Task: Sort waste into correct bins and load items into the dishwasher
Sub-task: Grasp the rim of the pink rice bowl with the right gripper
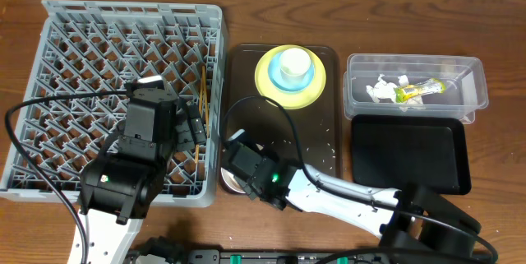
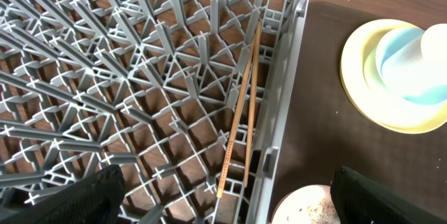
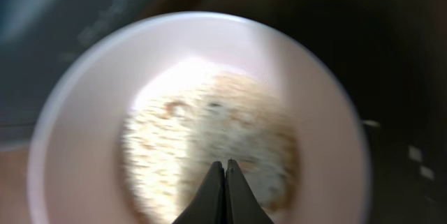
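The grey dishwasher rack [image 1: 99, 67] fills the left of the table, and the wooden chopsticks [image 2: 241, 112] lie in it by its right wall. My left gripper [image 2: 227, 206] hangs open over that wall, with nothing between its fingers. On the brown tray, the yellow plate [image 1: 267, 83] carries the light blue bowl [image 1: 282, 83] and the white cup [image 1: 294, 64]. My right gripper [image 3: 225, 162] is shut, nothing visible in it, its tips just above rice grains [image 3: 209, 140] in the white shallow bowl [image 3: 84, 154]. In the overhead view that bowl [image 1: 231, 185] is mostly hidden under the right gripper [image 1: 240, 165].
The clear tub [image 1: 468, 83] at the back right holds the green-and-yellow wrapper [image 1: 419, 90] and white paper scraps [image 1: 382, 91]. The black tray [image 1: 409, 153] lies in front of it. Loose grains [image 1: 316, 145] dot the brown tray [image 1: 246, 75].
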Controlling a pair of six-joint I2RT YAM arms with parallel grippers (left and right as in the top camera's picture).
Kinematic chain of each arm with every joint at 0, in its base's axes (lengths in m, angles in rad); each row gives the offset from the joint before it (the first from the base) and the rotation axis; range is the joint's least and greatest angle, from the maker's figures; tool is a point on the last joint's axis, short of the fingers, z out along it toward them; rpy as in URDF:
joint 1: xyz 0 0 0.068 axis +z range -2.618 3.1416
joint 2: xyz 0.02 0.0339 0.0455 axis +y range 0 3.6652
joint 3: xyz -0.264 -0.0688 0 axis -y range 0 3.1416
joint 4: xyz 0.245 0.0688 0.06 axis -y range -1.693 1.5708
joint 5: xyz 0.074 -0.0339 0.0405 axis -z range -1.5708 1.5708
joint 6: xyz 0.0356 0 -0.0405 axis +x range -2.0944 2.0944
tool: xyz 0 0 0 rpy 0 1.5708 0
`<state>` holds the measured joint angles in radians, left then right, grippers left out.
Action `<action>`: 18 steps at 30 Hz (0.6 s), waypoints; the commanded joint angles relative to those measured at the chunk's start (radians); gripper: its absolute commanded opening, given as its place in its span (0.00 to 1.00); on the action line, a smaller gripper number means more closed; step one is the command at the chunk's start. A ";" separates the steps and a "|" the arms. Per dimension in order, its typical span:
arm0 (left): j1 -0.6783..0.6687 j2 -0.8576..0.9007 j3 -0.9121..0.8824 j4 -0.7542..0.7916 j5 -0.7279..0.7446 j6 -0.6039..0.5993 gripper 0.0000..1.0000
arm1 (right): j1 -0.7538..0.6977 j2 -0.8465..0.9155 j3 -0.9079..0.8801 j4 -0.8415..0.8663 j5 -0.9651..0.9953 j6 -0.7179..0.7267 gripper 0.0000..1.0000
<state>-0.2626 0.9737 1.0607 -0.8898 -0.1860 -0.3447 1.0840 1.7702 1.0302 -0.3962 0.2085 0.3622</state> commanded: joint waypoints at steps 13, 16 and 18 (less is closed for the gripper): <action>0.005 0.000 0.005 0.000 -0.005 -0.009 0.95 | -0.180 -0.001 0.002 -0.225 0.298 0.086 0.01; 0.005 0.000 0.005 0.000 -0.005 -0.009 0.95 | -0.230 -0.002 0.004 -0.222 0.298 0.086 0.02; 0.004 0.000 0.005 0.000 -0.005 -0.009 0.95 | -0.263 -0.003 0.008 -0.222 0.299 0.086 0.04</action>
<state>-0.2626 0.9737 1.0607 -0.8898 -0.1860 -0.3447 0.8665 1.7702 1.0302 -0.6170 0.4557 0.4263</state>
